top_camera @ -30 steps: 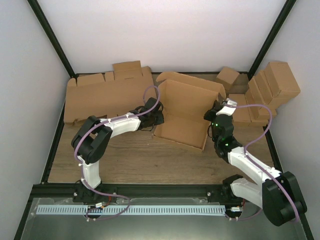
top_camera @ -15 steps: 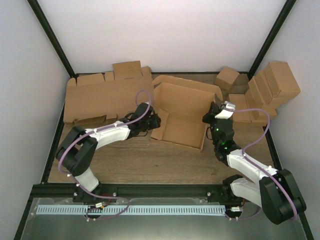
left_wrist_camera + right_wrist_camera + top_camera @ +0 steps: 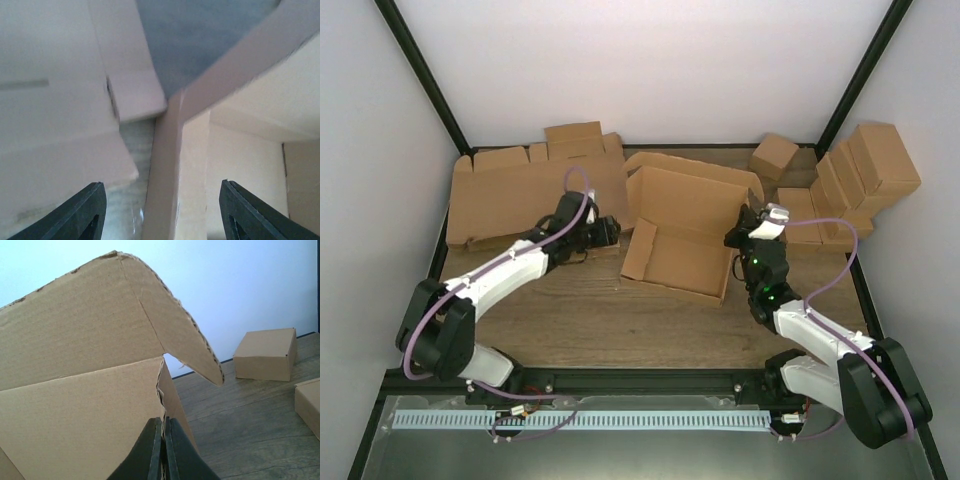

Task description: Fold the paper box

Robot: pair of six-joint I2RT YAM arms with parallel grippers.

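The paper box [image 3: 682, 240] stands half formed mid-table, its walls raised and its lid flap leaning toward the back. My left gripper [image 3: 612, 230] is just left of the box's left wall and is open. In the left wrist view that wall's edge [image 3: 167, 175] rises in line with the gap of the left gripper [image 3: 162, 212], and neither finger touches it. My right gripper [image 3: 738, 237] is at the box's right side. The right wrist view shows the right gripper [image 3: 163, 450] shut on the torn corner edge of the right wall [image 3: 90, 415].
A pile of flat cardboard blanks [image 3: 520, 195] lies at the back left, close behind my left arm. Ready-made brown boxes [image 3: 860, 180] cluster at the back right, with one small box [image 3: 775, 155] [image 3: 262, 355] apart. Black frame posts run up both sides.
My left gripper has opened, let go of the box's left wall and drawn back to the left. The box shifted slightly left. The right gripper stays shut on the right wall.
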